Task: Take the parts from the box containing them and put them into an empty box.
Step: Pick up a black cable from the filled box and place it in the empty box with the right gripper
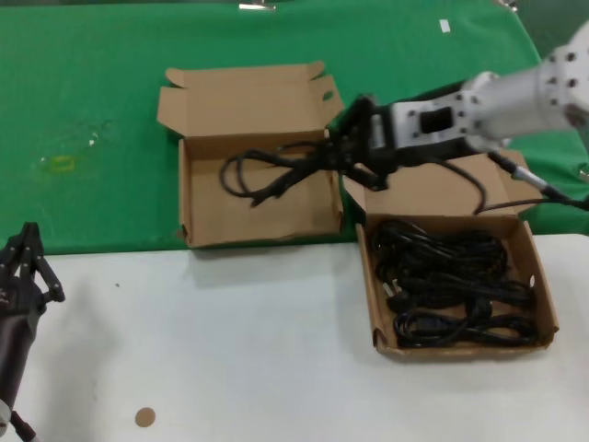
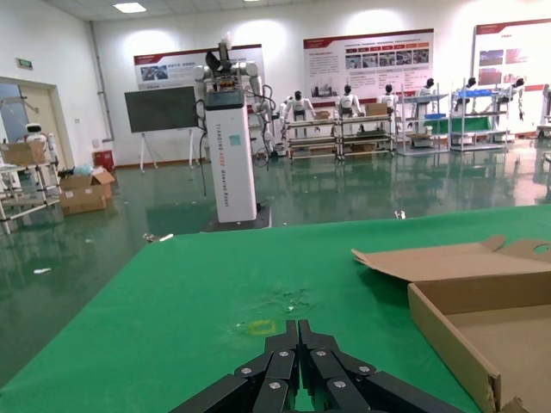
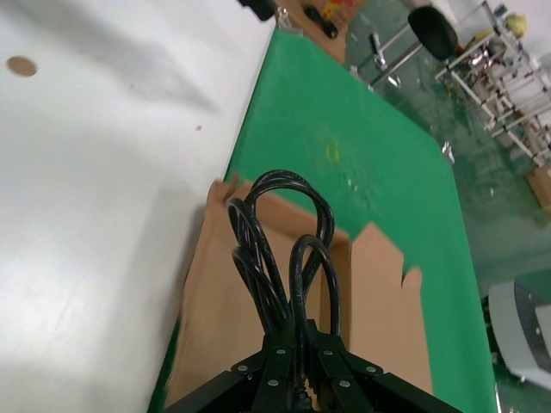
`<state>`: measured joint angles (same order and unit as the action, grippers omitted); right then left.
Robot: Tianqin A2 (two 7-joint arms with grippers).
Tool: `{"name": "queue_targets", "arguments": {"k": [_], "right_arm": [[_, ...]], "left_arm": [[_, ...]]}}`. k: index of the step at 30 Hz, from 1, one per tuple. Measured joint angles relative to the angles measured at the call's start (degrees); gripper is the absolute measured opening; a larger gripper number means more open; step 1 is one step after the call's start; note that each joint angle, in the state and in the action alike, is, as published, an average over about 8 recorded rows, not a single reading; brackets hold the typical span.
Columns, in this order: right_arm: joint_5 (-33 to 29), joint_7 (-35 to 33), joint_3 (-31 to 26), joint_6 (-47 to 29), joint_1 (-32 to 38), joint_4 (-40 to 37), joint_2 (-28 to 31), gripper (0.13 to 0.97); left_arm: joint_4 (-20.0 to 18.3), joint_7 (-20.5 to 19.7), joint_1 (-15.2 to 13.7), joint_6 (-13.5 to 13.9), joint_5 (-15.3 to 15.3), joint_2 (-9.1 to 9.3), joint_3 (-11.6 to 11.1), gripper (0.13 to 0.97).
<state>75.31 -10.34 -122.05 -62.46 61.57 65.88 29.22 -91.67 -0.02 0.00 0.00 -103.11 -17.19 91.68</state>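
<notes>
Now one power cord [image 1: 276,170] in the right tool [image 1: 345,147], above the empty box [image 1: 248,216].

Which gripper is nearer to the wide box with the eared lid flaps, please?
The right gripper: it holds a cord bundle over that box. The left gripper sits at the table's near left edge.

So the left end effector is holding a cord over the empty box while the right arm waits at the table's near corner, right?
Not quite: you have the arms swapped. The head view shows the right end effector holding the cord over the empty box, while the left end effector waits at the table's near corner.
</notes>
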Motion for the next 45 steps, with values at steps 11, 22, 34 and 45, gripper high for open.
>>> {"name": "queue_targets", "arguments": {"k": [11, 22, 34, 45], "right_arm": [[-2.39, -1.27, -2.71, 5.49, 1.88, -6.68, -8.55, 0.158], [-2.75, -7.61, -3.72, 10.84, 3.55, -19.03, -14.57, 0.158], [-1.56, -12.77, -3.21, 13.46, 5.84, -27.90, -17.96, 0.158], [-0.96, -15.93, -2.85, 14.89, 7.21, -32.42, -19.47, 0.183]], "left_arm": [[0.00, 0.00, 0.00, 0.00, 0.00, 0.00, 0.00, 0.152], [0.00, 0.00, 0.00, 0.00, 0.00, 0.00, 0.00, 0.152], [0.00, 0.00, 0.00, 0.00, 0.00, 0.00, 0.00, 0.152], [0.00, 0.00, 0.00, 0.00, 0.00, 0.00, 0.00, 0.152]]}}
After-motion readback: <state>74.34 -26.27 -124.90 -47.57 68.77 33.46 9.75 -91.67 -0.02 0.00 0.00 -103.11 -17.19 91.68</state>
